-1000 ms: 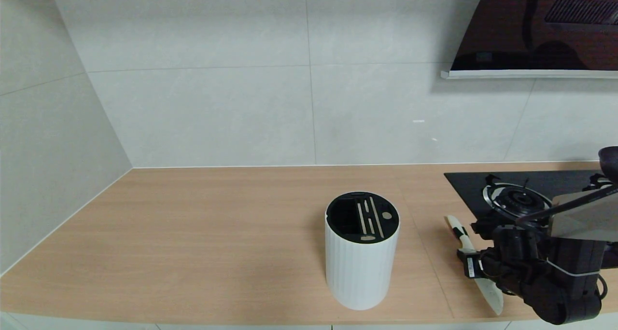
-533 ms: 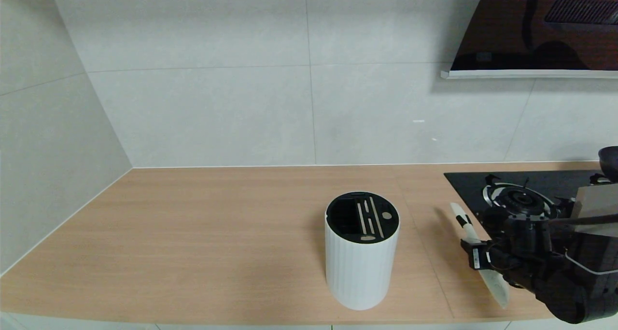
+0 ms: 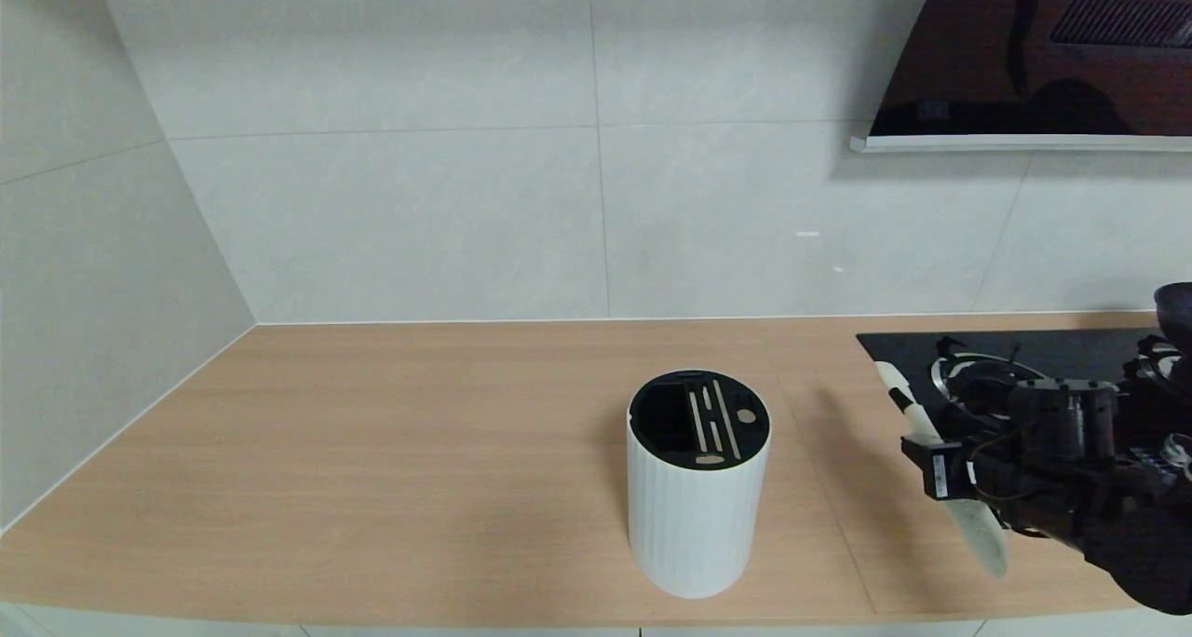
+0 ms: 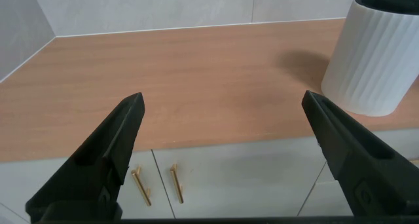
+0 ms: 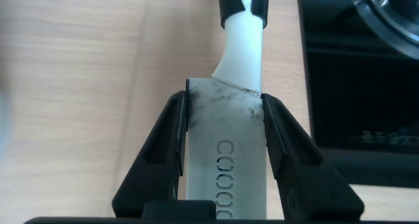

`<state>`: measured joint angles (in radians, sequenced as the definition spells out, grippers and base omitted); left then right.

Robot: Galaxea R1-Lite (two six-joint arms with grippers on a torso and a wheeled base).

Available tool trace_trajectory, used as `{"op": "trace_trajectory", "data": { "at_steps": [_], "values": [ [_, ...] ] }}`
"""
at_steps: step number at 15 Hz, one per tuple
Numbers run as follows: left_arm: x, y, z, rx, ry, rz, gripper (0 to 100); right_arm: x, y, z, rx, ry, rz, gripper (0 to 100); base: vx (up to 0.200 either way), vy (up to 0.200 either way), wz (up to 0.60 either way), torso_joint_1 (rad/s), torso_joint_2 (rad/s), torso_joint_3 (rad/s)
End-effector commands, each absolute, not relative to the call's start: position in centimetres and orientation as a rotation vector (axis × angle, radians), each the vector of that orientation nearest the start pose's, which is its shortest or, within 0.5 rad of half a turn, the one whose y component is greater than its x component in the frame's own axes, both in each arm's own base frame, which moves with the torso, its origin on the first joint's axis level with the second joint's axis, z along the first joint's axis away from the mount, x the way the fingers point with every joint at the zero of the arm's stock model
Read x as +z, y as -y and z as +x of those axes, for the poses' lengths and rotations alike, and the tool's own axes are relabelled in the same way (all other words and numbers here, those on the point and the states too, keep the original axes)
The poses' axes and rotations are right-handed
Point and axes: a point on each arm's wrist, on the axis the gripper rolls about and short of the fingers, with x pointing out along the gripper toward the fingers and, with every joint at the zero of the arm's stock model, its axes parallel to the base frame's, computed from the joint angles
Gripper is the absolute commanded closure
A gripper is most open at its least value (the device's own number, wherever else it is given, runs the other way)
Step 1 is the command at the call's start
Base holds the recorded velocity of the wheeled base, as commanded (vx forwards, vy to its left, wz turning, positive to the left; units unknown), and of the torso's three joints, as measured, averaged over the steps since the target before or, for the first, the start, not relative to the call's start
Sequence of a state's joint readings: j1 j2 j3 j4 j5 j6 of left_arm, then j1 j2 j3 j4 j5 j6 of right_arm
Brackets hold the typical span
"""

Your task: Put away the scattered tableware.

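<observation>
A light wooden worktop (image 3: 419, 451) meets a wall of pale grey tiles (image 3: 466, 199). A black glass gas hob (image 3: 1052, 346) lies at its right end under a dark glossy range hood (image 3: 1024, 50). Pale cabinet doors (image 4: 222, 185) below carry slim gold handles (image 4: 175, 183).

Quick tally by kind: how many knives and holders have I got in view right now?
Knife: 1, clamped in the right gripper
White ribbed holder: 1, upright on the counter
Total: 2
</observation>
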<state>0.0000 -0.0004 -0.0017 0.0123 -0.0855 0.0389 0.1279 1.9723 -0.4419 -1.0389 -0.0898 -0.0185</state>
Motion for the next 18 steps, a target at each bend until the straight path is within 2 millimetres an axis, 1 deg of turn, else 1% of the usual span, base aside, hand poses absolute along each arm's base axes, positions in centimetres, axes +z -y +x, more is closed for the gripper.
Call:
{"op": "trace_trajectory", "data": {
  "at_steps": [1,2,6,7,8,9,10,11,12,13,14,15,16,18],
  "values": [
    [7.5,0.2,-2.3,-0.086,-0.009,0.042,0,8.7,-4.2,27.7,0.071,-0.406,-0.067,100,0.000,0.000,0.00,0.000,0.00,0.000],
    [7.5,0.2,-2.3,-0.088,-0.009,0.042,0,10.0,-4.7,26.9,0.091,-0.387,-0.069,100,0.000,0.000,0.00,0.000,0.00,0.000],
    [7.6,0.2,-2.3,-0.095,-0.001,0.049,0,12.1,-5.6,25.2,0.135,-0.365,-0.057,100,0.000,0.000,0.00,0.000,0.00,0.000],
    [9.0,0.3,-2.7,-0.134,0.056,0.057,0,13.3,-6.0,24.3,0.159,-0.345,-0.058,100,0.000,0.000,0.00,0.000,0.00,0.000],
    [10.1,0.5,-3.2,-0.215,0.087,0.064,0,13.9,-6.2,24.3,0.165,-0.337,-0.058,100,0.000,0.000,0.00,0.000,0.00,0.000],
    [11.7,0.7,-3.8,-0.331,0.082,0.067,0,14.5,-6.2,24.5,0.165,-0.343,-0.059,100,0.000,0.000,0.00,0.000,0.00,0.000],
    [13.4,0.9,-4.0,-0.451,0.012,0.054,0,15.5,-6.5,25.0,0.170,-0.340,-0.059,100,0.000,0.000,0.00,0.000,0.00,0.000],
    [14.8,1.1,-3.5,-0.523,-0.050,0.039,0,16.5,-6.9,25.4,0.187,-0.316,-0.055,100,0.000,0.000,0.00,0.000,0.00,0.000],
    [16.2,1.2,-2.6,-0.588,-0.092,0.023,0,17.3,-7.5,25.9,0.205,-0.304,-0.056,100,0.000,0.000,0.00,0.000,0.00,0.000],
    [17.2,1.3,-1.9,-0.627,-0.119,0.012,0,17.9,-8.0,26.2,0.217,-0.297,-0.056,100,0.000,0.000,0.00,0.000,0.00,0.000],
    [18.9,1.4,-0.2,-0.685,-0.174,-0.013,0,18.8,-9.1,26.5,0.254,-0.292,-0.061,100,0.000,0.000,0.00,0.000,0.00,0.000],
    [19.7,1.5,0.9,-0.713,-0.203,-0.025,0,19.2,-9.7,26.6,0.272,-0.283,-0.062,100,0.000,0.000,0.00,0.000,0.00,0.000],
    [21.1,1.6,3.2,-0.765,-0.250,-0.046,0,19.7,-10.7,26.7,0.303,-0.261,-0.062,100,0.000,0.000,0.00,0.000,0.00,0.000],
    [22.5,2.0,7.9,-0.806,-0.294,-0.060,0,20.7,-12.1,26.7,0.351,-0.218,-0.057,100,0.000,0.000,0.00,0.000,0.00,0.000]
  ]
}}
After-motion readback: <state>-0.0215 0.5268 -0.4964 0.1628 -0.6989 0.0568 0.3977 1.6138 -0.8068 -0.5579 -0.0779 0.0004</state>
